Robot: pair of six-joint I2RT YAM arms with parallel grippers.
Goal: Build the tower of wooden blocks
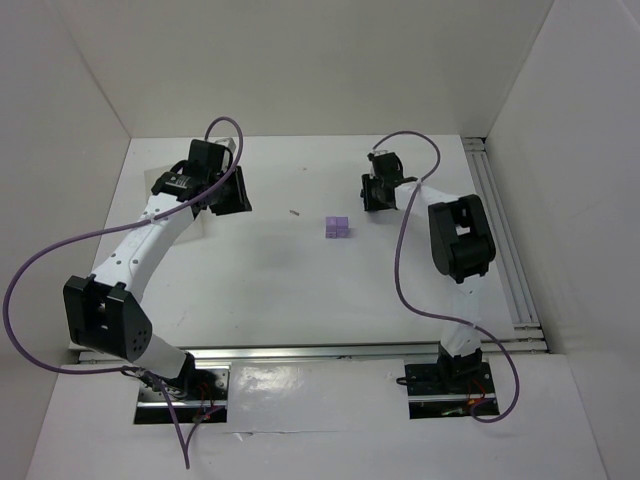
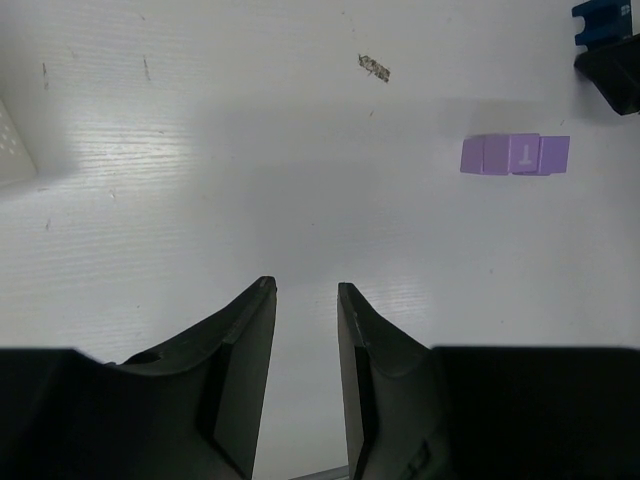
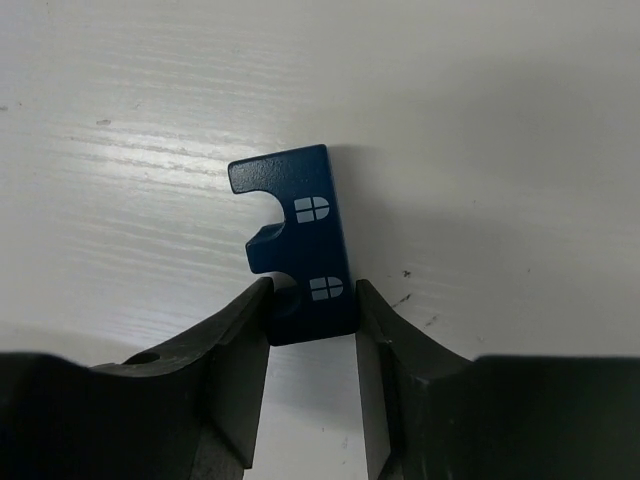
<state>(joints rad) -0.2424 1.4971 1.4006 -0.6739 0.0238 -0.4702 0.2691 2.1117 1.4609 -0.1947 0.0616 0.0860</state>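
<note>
A short row of light purple blocks (image 1: 337, 228) lies flat near the middle of the table, one face marked with a T. The left wrist view shows the purple blocks (image 2: 514, 155) at the upper right. A dark blue notched block (image 3: 300, 240) with two white window marks lies on the table, and my right gripper (image 3: 313, 284) is shut on its near end, a finger pressed to each side. From above, the right gripper (image 1: 378, 192) is right of the purple row. My left gripper (image 2: 305, 287) is open over bare table, left of the row (image 1: 228, 190).
A corner of a translucent white box (image 2: 12, 150) shows at the left edge of the left wrist view. A small dark speck (image 1: 295, 212) lies between the left gripper and the purple row. White walls enclose the table; a metal rail (image 1: 505, 250) runs along the right side.
</note>
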